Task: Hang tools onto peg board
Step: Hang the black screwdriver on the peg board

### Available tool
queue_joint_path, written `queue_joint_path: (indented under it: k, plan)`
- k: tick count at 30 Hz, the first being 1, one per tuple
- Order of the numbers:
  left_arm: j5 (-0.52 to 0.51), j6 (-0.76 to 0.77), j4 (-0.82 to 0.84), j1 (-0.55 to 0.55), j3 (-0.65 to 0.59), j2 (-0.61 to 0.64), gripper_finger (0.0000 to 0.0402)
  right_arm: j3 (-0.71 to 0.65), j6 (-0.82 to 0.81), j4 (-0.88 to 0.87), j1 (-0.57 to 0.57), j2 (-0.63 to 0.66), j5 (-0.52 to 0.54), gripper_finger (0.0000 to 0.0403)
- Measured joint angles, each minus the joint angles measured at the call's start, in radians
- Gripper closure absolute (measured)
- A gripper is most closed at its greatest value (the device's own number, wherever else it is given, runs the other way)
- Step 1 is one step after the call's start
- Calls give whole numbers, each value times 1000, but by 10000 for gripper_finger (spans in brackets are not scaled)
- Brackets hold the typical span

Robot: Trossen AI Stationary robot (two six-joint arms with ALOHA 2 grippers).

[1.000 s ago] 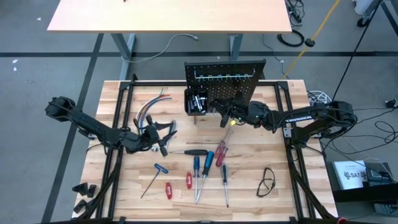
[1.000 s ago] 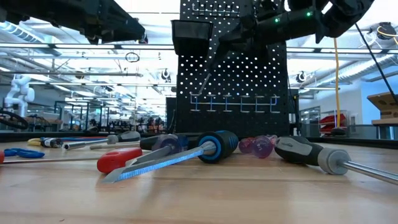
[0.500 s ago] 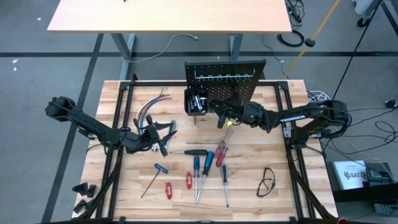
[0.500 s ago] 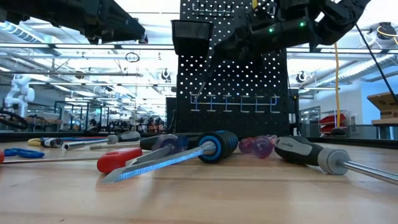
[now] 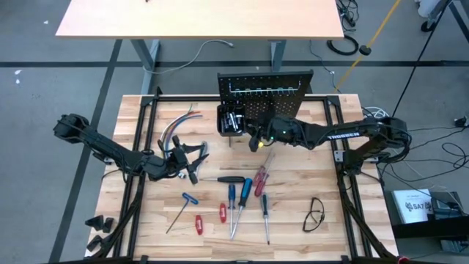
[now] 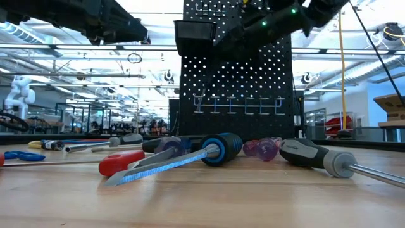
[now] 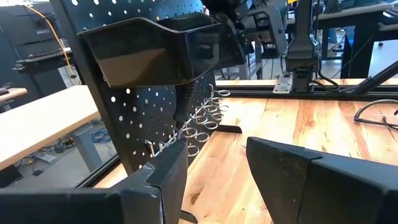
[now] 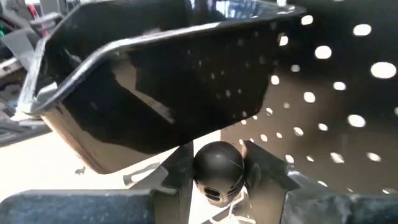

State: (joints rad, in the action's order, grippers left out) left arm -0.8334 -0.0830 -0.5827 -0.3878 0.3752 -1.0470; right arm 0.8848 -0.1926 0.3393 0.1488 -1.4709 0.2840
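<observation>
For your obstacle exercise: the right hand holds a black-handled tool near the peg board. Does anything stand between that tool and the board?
No. The right hand grips the black-handled tool just below the small black bin, which juts out from the peg board. The board's holes show open beside the bin.

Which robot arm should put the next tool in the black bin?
The right arm. Its gripper is shut on a black-handled tool right beside the bin on the peg board. The left gripper is open, empty and farther off.
</observation>
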Motion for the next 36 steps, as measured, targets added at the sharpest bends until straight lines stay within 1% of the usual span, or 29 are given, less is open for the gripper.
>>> queue_joint_path:
  k: [5,14,20,23,27,36]
  plan:
    - [0,0,1,0,0,0,229,53,2,-47,0,-33,-1,298]
    - [0,1,4,0,0,0,229,56,-1,-53,0,-35,0,297]
    - [0,3,19,0,0,0,229,56,3,-55,0,-34,5,233]
    - [0,3,19,0,0,0,229,56,3,-55,0,-34,4,214]
    - [0,3,19,0,0,0,229,56,3,-55,0,-34,4,208]
    - [0,2,18,0,0,0,229,56,32,-83,0,-21,-1,213]
